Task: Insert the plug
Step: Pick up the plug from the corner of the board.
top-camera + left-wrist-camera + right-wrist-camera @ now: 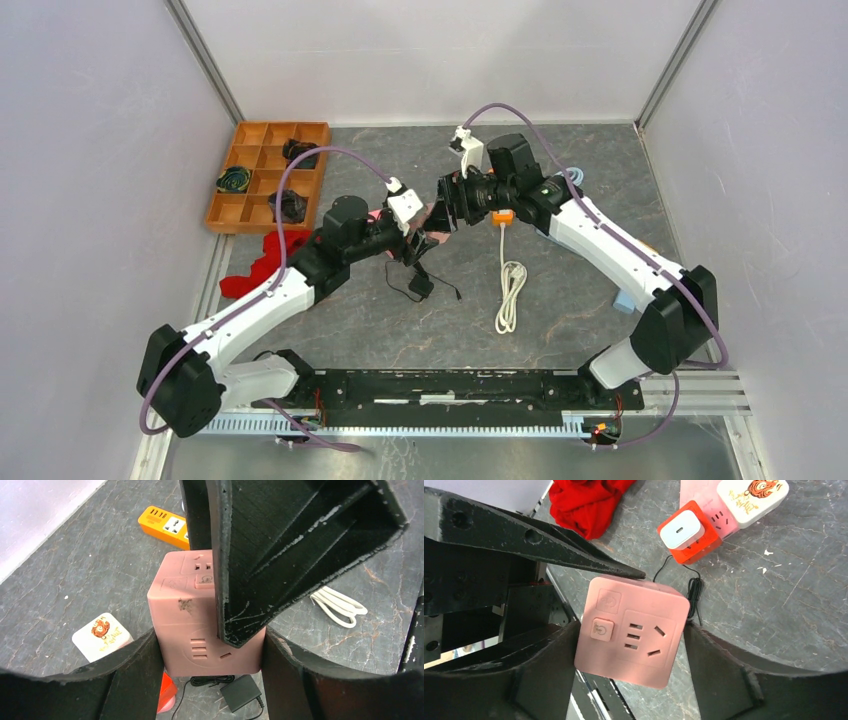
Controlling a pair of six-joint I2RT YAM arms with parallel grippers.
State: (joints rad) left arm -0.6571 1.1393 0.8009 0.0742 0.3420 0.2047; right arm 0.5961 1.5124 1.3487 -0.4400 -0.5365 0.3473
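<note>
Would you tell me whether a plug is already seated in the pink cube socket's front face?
No, every slot on the pink cube socket shows empty.

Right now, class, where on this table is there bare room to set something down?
Free: the far strip right of the wooden tray, and the patch between the white cable and the right arm. Crowded: the centre, around the pink socket cube.

We list no legible words: one power symbol on the button (602, 629) of the pink socket cube (639, 645), one tiger emblem on the white charger (751, 495).
</note>
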